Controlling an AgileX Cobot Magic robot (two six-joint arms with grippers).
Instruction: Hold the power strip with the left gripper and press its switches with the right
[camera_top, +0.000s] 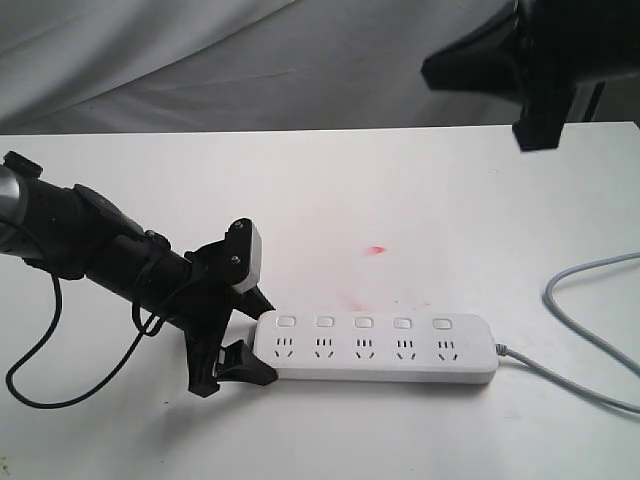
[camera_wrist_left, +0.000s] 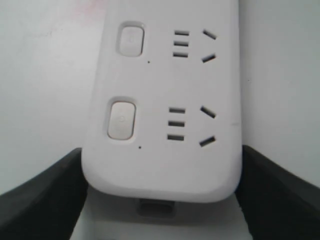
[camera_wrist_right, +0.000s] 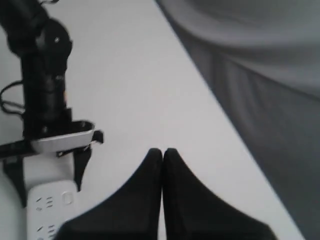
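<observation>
The white power strip (camera_top: 375, 348) lies flat near the table's front edge, with its grey cord (camera_top: 585, 385) running off to the right. Its switches (camera_top: 363, 322) form a row along the far edge; two of them show in the left wrist view (camera_wrist_left: 121, 119). My left gripper (camera_top: 256, 336) straddles the strip's left end, one black jaw against each long side (camera_wrist_left: 160, 167), so it is shut on the strip. My right gripper (camera_top: 435, 68) hangs high at the back right, far from the strip. Its fingertips (camera_wrist_right: 155, 159) are pressed together on nothing.
A small red smudge (camera_top: 377, 250) marks the white table (camera_top: 420, 200) behind the strip. The cord loops back in at the right edge (camera_top: 590, 270). A loose black cable (camera_top: 40, 370) hangs from the left arm. Grey cloth (camera_top: 200, 60) backs the table.
</observation>
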